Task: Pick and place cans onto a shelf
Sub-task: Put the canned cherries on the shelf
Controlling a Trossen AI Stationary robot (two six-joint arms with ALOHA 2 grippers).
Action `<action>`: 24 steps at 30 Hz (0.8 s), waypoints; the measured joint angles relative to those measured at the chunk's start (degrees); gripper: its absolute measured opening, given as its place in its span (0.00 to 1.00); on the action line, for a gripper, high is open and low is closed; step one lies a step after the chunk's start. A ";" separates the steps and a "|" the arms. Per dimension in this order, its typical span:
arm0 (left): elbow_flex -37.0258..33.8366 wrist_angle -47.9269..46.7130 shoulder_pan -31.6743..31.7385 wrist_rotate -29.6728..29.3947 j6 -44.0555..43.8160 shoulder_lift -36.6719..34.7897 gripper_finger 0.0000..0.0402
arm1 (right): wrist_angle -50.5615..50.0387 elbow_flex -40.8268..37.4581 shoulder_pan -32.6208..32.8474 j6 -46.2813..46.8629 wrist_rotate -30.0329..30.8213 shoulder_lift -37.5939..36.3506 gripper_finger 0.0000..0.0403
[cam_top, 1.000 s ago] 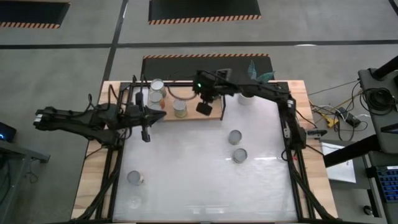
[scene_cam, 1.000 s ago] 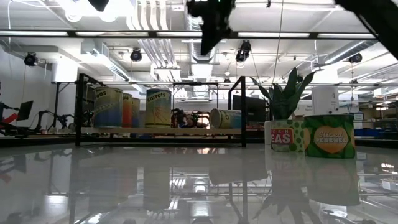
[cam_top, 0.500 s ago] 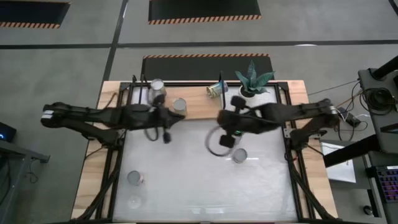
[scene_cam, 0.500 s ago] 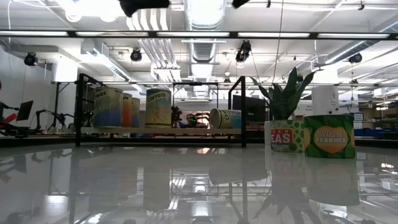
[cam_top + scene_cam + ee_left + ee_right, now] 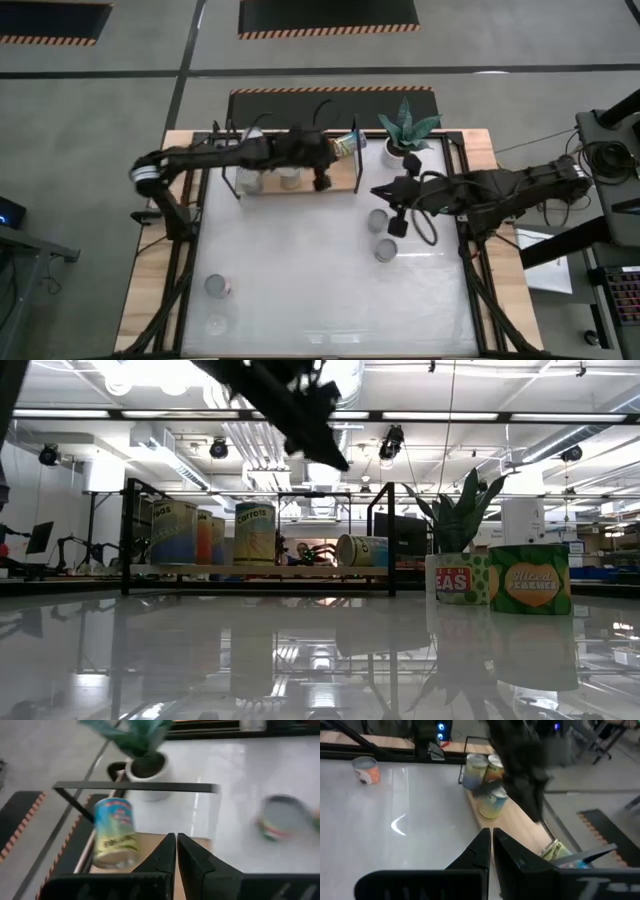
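High view shows our left gripper (image 5: 322,182) closed and empty above the shelf (image 5: 345,183) at the table's far edge, where upright cans (image 5: 290,178) stand and one can (image 5: 347,144) lies tipped. Our right gripper (image 5: 394,226), also closed and empty, hangs near two cans (image 5: 386,250) a little right of the table's middle.

Table (image 5: 300,290): glossy white top, smooth and mirror-like, on a light wood base exposed along its side edges. Shelf (image 5: 250,570): pale matt wooden board in a thin black metal frame. Cans (image 5: 378,220): shiny metal tops, printed paper labels. Plant pot (image 5: 146,775): smooth white glaze. Both arms: matt dark finish.
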 joint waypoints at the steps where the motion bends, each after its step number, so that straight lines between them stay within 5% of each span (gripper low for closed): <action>1: 0.45 1.61 0.89 0.02 -0.05 1.53 0.00 | 0.80 -0.88 0.02 -0.62 -0.03 -1.05 0.02; 14: 11.21 2.62 6.58 -0.39 -2.66 16.58 0.00 | 3.18 -8.67 0.00 -2.34 -0.09 -8.13 0.02; 24: 11.41 3.21 8.22 -5.40 -3.85 19.20 0.00 | 4.25 -10.69 0.00 -2.36 -0.09 -8.52 0.02</action>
